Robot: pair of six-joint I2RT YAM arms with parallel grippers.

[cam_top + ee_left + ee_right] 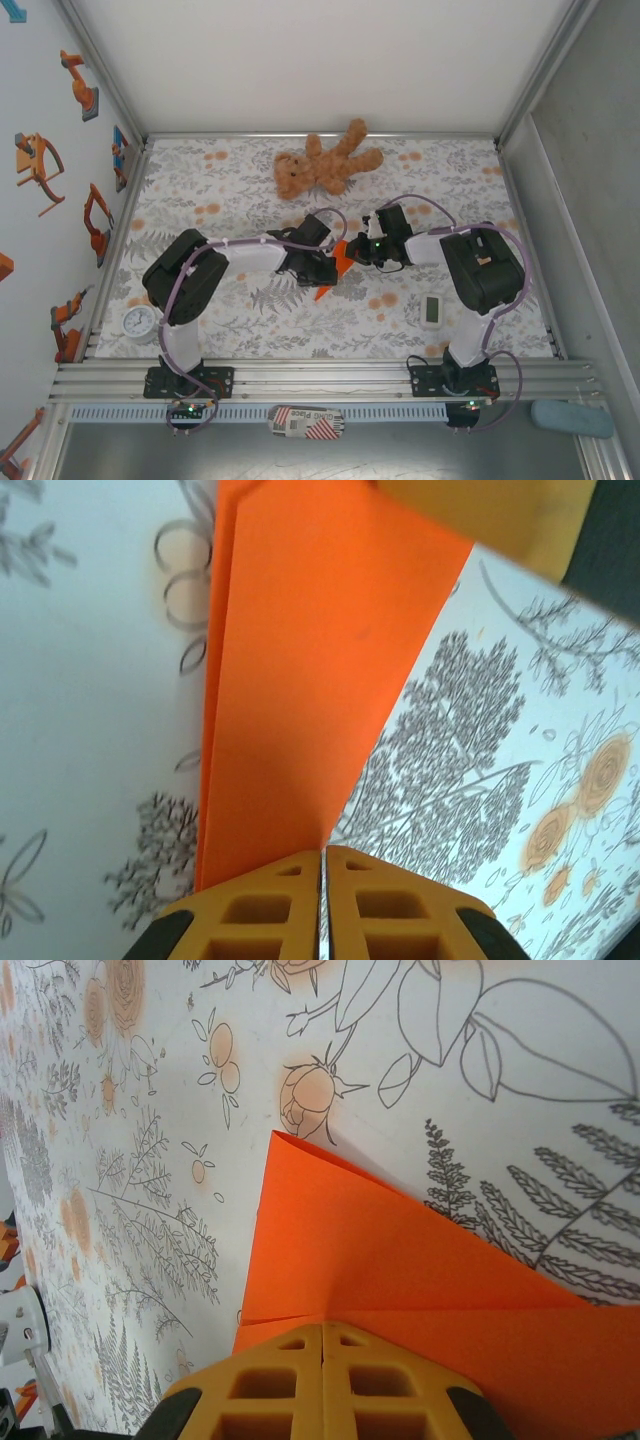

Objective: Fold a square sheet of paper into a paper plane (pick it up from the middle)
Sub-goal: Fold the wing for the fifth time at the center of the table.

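Flower-printed tablecloth (pixel 250 320) spreads beneath both arms. At frame centre the orange paper (pixel 340 258), already creased into a narrow layered point, hangs between the left gripper (pixel 322 865) and right gripper (pixel 322 1335), only the right clamped shut on it. Wing folds probably remain.
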